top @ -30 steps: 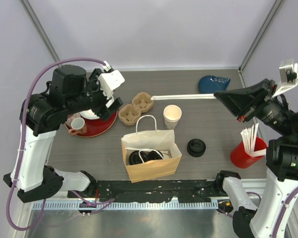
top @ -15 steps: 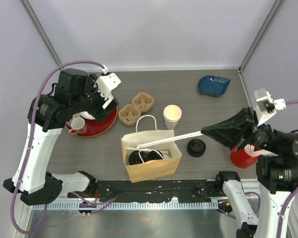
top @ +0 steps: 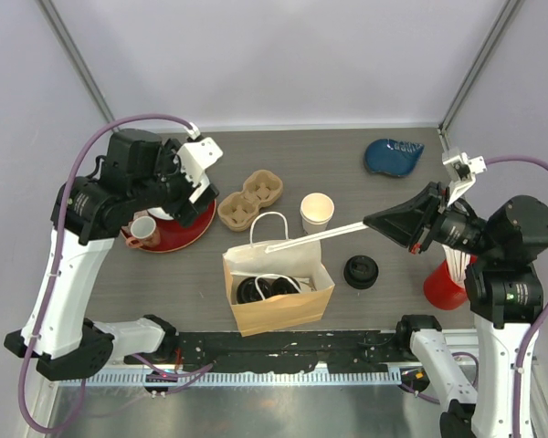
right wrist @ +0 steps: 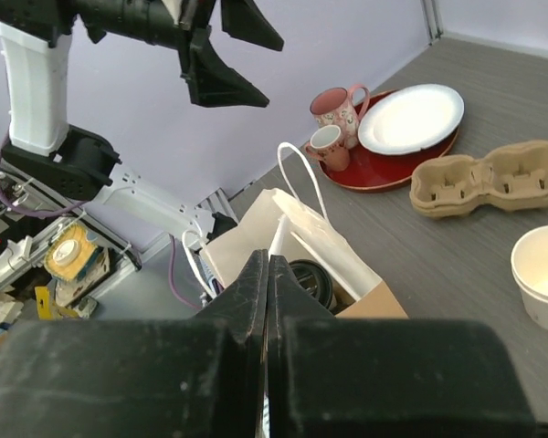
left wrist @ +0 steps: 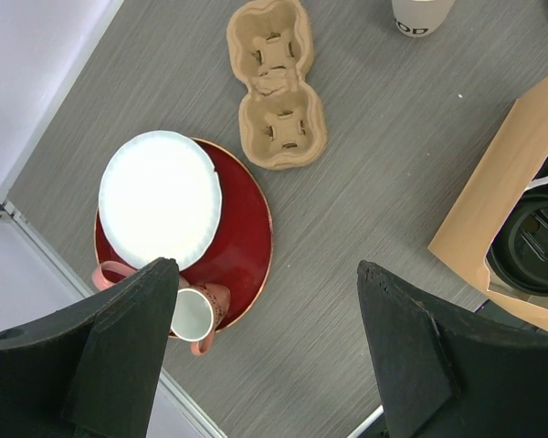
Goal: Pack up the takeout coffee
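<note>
Two black-lidded cups (top: 263,289) stand inside the open brown paper bag (top: 283,315) at front centre. One lid shows in the left wrist view (left wrist: 532,260) and one in the right wrist view (right wrist: 312,277). My right gripper (top: 370,222) (right wrist: 267,262) is shut on a long white wrapped straw (top: 312,236) (right wrist: 278,239). The straw's far tip is over the bag's back edge by the handle. My left gripper (top: 194,192) (left wrist: 267,269) is open and empty, high above the red plate (top: 187,232) (left wrist: 247,228).
An unlidded white paper cup (top: 317,213) stands behind the bag. Beside it lies a cardboard cup carrier (top: 250,199). A stack of black lids (top: 360,271) is right of the bag. A red holder with white sticks (top: 449,278) is at far right. Mugs (top: 143,231) and a white plate (left wrist: 160,199) sit on the red plate.
My right gripper swung the straw from the back of the table down towards the bag, then drew back and slightly leftward, lifting the tip to the bag's back edge. The left arm shifted slightly.
</note>
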You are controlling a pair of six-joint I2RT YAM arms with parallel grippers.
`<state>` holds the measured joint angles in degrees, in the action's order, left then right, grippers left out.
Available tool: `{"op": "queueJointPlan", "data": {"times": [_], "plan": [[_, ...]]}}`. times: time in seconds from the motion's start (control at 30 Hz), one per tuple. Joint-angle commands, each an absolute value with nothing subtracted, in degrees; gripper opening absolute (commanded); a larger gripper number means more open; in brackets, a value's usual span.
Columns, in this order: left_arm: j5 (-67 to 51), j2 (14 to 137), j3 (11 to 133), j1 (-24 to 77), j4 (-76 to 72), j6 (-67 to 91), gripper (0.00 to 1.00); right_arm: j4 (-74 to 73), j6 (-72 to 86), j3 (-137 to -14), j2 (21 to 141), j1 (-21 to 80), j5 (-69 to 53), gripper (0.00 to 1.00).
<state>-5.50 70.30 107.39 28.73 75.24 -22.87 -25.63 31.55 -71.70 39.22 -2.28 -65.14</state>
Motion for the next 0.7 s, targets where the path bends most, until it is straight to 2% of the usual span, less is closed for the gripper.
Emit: {"op": "queueJointPlan", "data": {"times": [0.0,0.43,0.53,0.67], "plan": [[-6.2,69.9,107.0,28.4,72.8,-22.2,0.83,-38.5,21.0,-73.4,41.8,-0.1,-60.2,0.01],[-6.2,72.2,108.5,28.4,72.8,-22.1,0.83,-36.4,20.0,-73.2,45.8,3.9,-58.9,0.01],[-6.3,72.5,109.2,28.4,73.0,-22.1,0.83,-38.3,18.3,-73.8,47.6,7.6,-56.1,0.01],[-6.1,72.8,109.3,28.4,73.2,-22.1,0.83,-39.3,17.4,-74.9,50.0,17.5,-50.8,0.01]]}}
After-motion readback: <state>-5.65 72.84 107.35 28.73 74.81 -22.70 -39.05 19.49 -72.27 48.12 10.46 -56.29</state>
